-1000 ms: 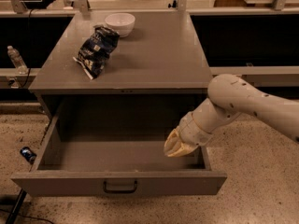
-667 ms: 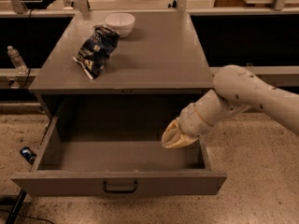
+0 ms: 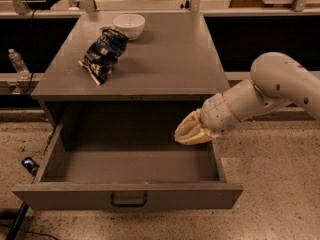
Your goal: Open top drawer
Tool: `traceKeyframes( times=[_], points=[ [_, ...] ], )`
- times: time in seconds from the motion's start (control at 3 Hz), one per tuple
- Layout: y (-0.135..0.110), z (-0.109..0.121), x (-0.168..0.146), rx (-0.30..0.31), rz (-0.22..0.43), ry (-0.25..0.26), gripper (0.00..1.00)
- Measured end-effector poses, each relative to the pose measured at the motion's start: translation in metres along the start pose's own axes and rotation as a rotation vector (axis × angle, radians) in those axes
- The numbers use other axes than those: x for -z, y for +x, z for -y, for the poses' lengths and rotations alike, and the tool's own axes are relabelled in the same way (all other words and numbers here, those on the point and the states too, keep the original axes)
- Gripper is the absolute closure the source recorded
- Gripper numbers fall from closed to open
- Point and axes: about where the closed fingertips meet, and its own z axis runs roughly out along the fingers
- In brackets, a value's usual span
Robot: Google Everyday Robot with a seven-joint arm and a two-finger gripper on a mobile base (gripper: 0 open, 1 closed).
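- While the top drawer [image 3: 130,166] stands pulled far out from under the desk [image 3: 170,64], its deep tray showing bare, the task looks all but done.
- The end effector [image 3: 192,132] hangs over the tray's right rear corner, just inside the right wall and apart from the front panel. I cannot tell whether it is released or clenched.
- The dark handle [image 3: 129,200] lies nearer the camera and toward the view's left of the end effector, at the centre of the front panel. That panel's long axis runs side to side, and the drawer slides toward the camera.
- Any further pull would mean reaching forward over the front. More likely the single arm need only lift clear.
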Motion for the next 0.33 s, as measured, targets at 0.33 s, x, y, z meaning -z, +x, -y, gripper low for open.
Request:
traceKeyframes(
  times=[0.33],
  points=[
    [-0.0138,0.0006,0.0264,-0.07,0.004,0.066,0.83]
  ],
)
